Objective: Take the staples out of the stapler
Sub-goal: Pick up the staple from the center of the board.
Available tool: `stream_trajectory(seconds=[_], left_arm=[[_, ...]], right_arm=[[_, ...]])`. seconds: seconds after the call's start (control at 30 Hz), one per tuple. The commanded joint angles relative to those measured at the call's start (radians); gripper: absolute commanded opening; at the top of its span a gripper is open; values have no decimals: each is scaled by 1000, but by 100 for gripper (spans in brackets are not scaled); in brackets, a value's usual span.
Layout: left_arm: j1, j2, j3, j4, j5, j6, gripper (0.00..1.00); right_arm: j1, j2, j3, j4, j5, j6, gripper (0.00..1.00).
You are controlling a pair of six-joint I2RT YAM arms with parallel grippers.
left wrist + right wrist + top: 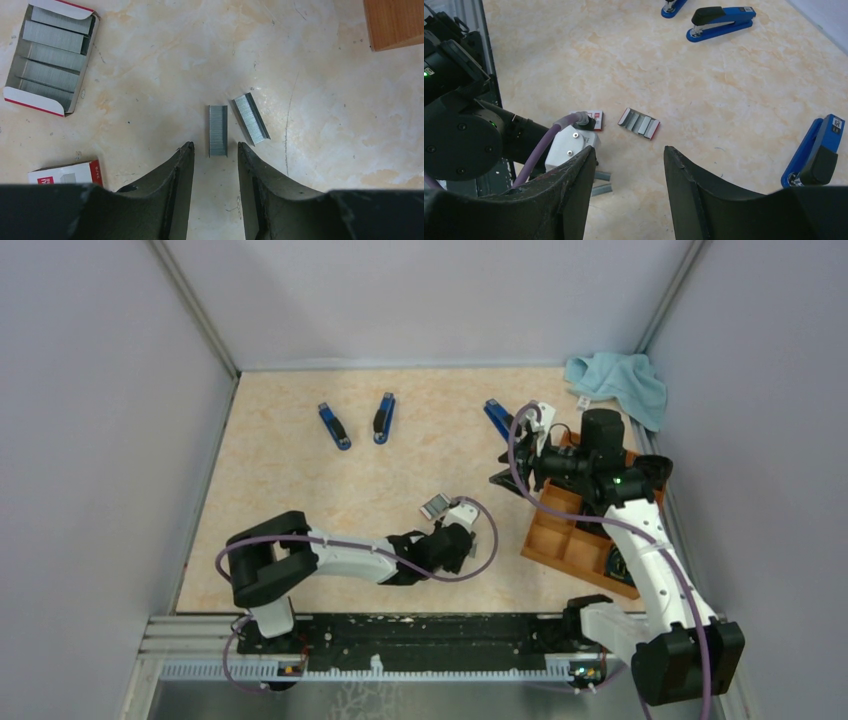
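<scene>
Two grey strips of staples lie on the tabletop, one (pixel 218 131) straight ahead of my left gripper (pixel 215 147) and one (pixel 251 119) slanted just to its right. The left gripper is open, and the near end of the straight strip sits between its fingertips (pixel 186 150) without touching them. My right gripper (pixel 630 150) hovers open and empty above the table. A blue stapler (pixel 816 150) lies just beyond it. Two more blue staplers (pixel 334 426) (pixel 384 418) lie at the far middle of the table.
An open box of staple strips (pixel 50 60) and its red-labelled lid (pixel 67 172) lie left of the left gripper. A wooden compartment tray (pixel 590 530) stands at the right, under the right arm. A teal cloth (pixel 618 380) is bunched in the far right corner.
</scene>
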Motion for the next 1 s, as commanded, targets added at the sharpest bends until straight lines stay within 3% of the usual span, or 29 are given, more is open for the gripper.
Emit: stream_trajectory(seconds=[0.0,0.13,0.27,0.3,0.47,0.7,0.97], left_arm=[[4,26,25,-20,-1,-8,44],[4,41,49,-36,13,-7,45],[4,27,24,6,18,0,49],[4,15,6,30,22,3,51],[3,-54,-66,143,57,13,56],[-8,-57,-61,154,82,19,62],[-30,-27,-42,174,56,99,62]], right_arm=[[-10,16,38,-4,-48,-34,53],[-11,32,83,-148,-215,-187,53],[-10,38,292,-691,-479,-763,53],[-9,42,351,-772,-502,-806,53],[-10,35,515,-800,-496,-714,53],[-9,0,311,-640,-392,-617,53],[-36,19,253,-619,-297,-623,54]])
